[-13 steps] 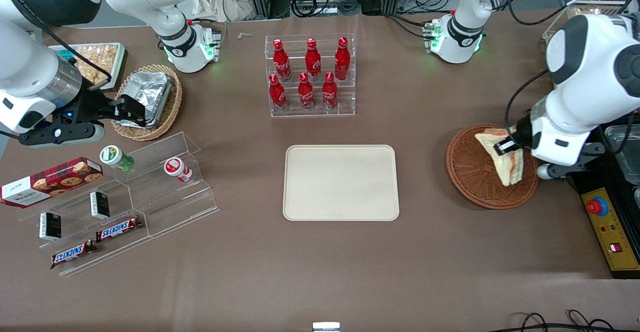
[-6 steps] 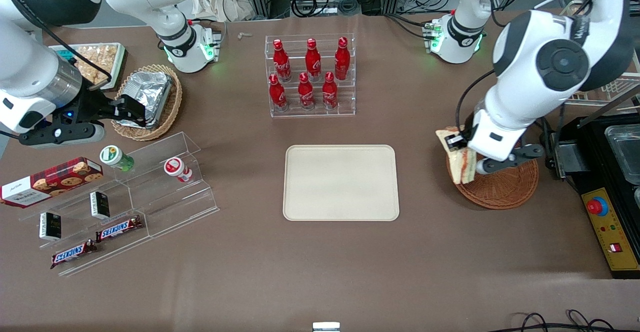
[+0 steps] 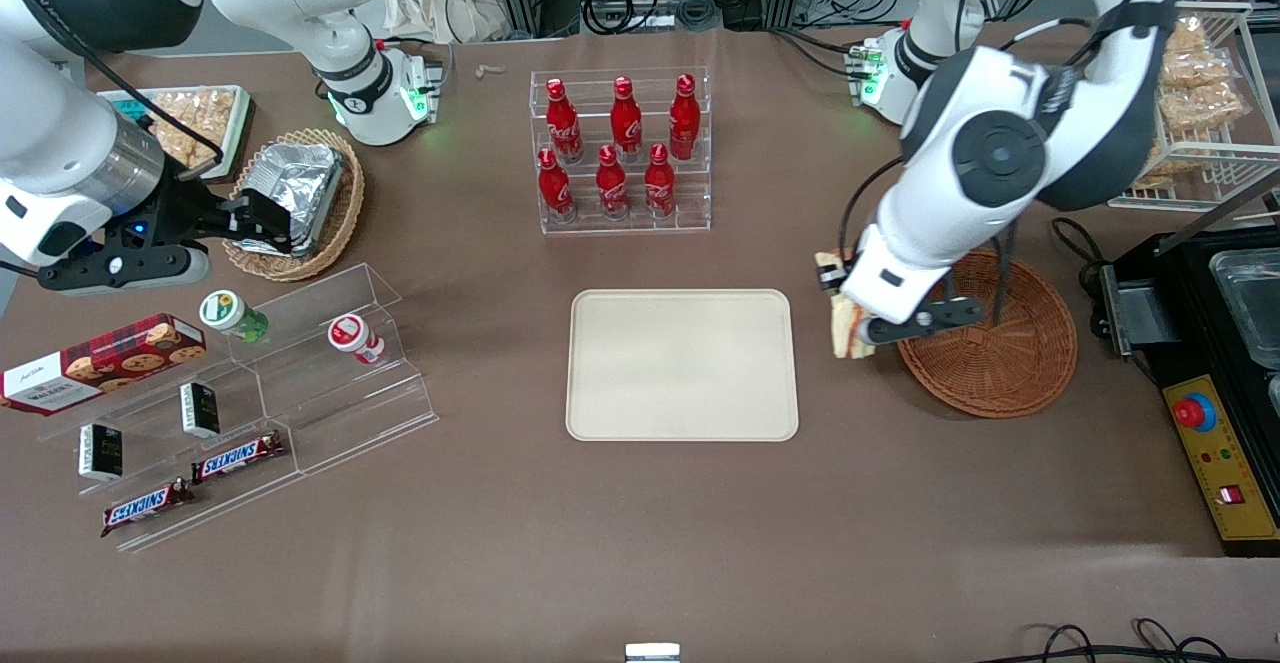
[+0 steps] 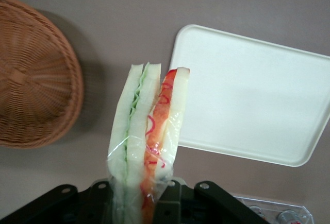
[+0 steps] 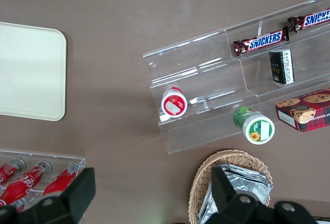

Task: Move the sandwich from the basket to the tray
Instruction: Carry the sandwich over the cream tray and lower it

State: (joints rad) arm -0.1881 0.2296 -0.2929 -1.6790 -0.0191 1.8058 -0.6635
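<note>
gripper: the left arm's gripper (image 3: 850,315) hangs above bare table between the basket (image 3: 1000,363) and the tray (image 3: 683,365), its fingers pinching the sandwich (image 4: 147,136)
sandwich: held clear of the basket, hanging off the fingers with its red and green cut edge facing the wrist camera
tray from sandwich: just beside, toward the parked arm's end of the table; the nearest short rim is close, not yet under the load
long axis: the wedge's length runs roughly along that short rim
judgement: a short sideways carry, then lower

white arm shells, black joints, black claw (image 3: 848,315)
</note>
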